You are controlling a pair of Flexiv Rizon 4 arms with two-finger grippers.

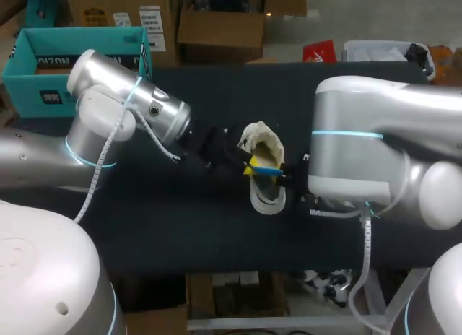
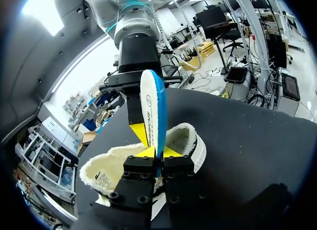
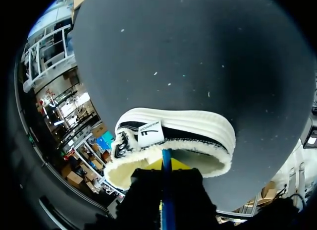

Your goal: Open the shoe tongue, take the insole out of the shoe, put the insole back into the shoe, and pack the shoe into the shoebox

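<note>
The left pincer (image 2: 159, 151) is clenched on the blue-edged insole (image 2: 151, 106), held on edge above the fleecy white shoe (image 2: 185, 136). The right pincer (image 3: 165, 164) grasps the same insole from the other side. The shoe lies on the dark table (image 1: 180, 227).

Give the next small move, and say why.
Probably the right gripper should open: it and the left gripper both pinch the insole, held on edge over the shoe, so one likely must release before the other can seat it.
</note>
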